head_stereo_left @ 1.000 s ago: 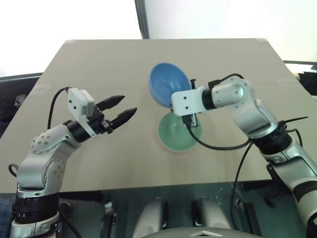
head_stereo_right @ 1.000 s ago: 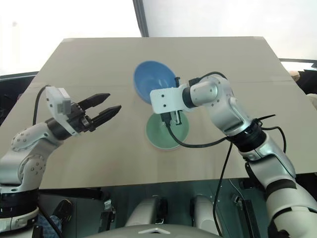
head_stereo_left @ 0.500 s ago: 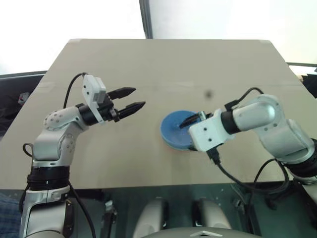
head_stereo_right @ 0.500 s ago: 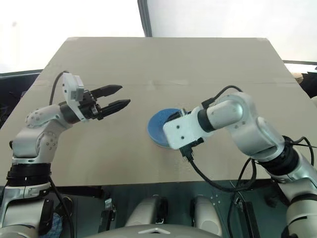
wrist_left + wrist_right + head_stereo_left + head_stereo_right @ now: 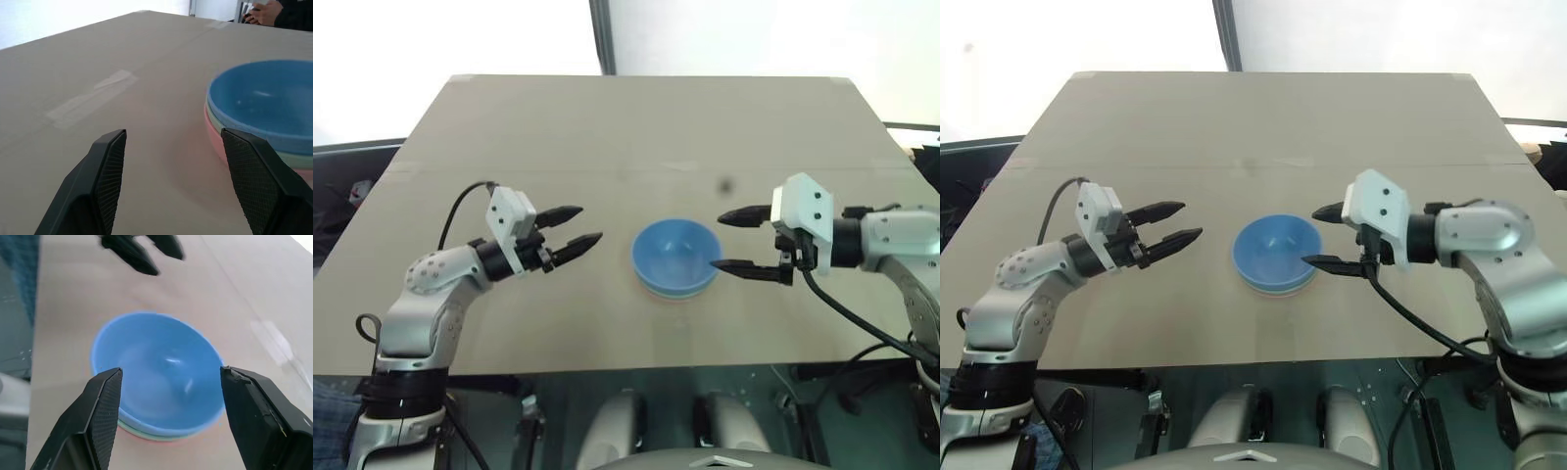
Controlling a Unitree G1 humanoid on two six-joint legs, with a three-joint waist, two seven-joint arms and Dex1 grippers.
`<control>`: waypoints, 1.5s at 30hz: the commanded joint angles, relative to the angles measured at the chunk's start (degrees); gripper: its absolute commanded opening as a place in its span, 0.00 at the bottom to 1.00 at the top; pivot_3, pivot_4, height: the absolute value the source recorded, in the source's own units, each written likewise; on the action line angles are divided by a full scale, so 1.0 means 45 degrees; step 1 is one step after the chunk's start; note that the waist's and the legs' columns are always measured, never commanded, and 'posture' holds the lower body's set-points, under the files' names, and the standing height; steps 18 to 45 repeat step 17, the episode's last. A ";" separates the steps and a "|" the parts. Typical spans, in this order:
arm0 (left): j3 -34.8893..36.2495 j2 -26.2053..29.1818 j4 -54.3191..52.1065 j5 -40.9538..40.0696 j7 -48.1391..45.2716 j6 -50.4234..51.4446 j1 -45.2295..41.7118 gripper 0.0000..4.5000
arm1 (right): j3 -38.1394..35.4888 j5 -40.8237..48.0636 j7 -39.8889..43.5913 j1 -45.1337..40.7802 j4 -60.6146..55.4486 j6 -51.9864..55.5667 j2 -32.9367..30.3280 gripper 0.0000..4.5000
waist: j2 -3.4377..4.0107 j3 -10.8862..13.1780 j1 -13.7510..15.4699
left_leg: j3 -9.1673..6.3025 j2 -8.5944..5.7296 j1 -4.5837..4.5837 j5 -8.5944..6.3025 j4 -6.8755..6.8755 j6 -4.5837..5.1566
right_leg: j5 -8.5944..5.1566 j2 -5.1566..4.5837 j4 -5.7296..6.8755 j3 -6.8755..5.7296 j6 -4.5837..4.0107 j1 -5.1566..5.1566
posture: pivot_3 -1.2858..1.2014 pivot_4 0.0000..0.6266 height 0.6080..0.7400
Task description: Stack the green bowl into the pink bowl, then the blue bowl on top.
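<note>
The three bowls stand nested at the table's middle. The blue bowl (image 5: 675, 255) is on top. Under it show the thin rim of the green bowl (image 5: 293, 159) and the side of the pink bowl (image 5: 218, 143) at the bottom. My right gripper (image 5: 718, 241) is open just right of the stack, level with it, its fingertips apart from the blue rim and holding nothing. In the right wrist view its fingers (image 5: 102, 416) frame the bowls. My left gripper (image 5: 585, 223) is open to the left of the stack, a short gap away and pointing at it.
The tan table (image 5: 607, 127) has bare room all round the stack, and its front edge runs close below both arms. A strip of tape (image 5: 90, 98) lies flat on the surface. A person's hands (image 5: 266, 12) show beyond the far edge.
The blue bowl, held tilted above the green bowl a second ago, now rests upright in the stack. My right gripper opened, rolled and drew back to the right. The left arm sank slightly.
</note>
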 commanded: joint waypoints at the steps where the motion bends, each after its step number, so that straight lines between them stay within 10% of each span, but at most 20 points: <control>1: 0.0575 0.0101 -0.0972 -0.0408 0.0380 0.0367 0.0506 0.73 | -0.1807 0.0581 -0.0339 0.1723 -0.0222 -0.0891 -0.0073 0.74 | -0.0005 -0.0003 0.0119 | 0.0001 -0.0001 0.0001 0.0000 0.0004 0.0000 | 0.0000 0.0000 0.0002 0.0000 0.0000 0.0004 | 0.52 0.24 1.00; 13: 0.0606 0.0320 -0.1887 -0.0445 0.0469 0.0577 0.2007 0.73 | -0.4321 0.2364 0.1340 0.6302 0.1601 -0.3899 -0.0850 0.74 | 0.0015 -0.0002 0.0216 | 0.0009 0.0016 0.0033 -0.0029 0.0025 0.0052 | -0.0001 0.0007 0.0009 0.0002 0.0000 0.0035 | 0.52 0.24 1.00; 45: 0.0781 0.0438 -0.2144 -0.0577 0.0439 0.0569 0.2301 0.73 | -0.4292 0.2562 0.1345 0.6505 0.1969 -0.4428 -0.1099 0.74 | 0.0015 -0.0002 0.0226 | 0.0009 0.0016 0.0029 -0.0030 0.0027 0.0052 | -0.0001 0.0007 0.0007 0.0002 0.0000 0.0035 | 0.52 0.24 1.00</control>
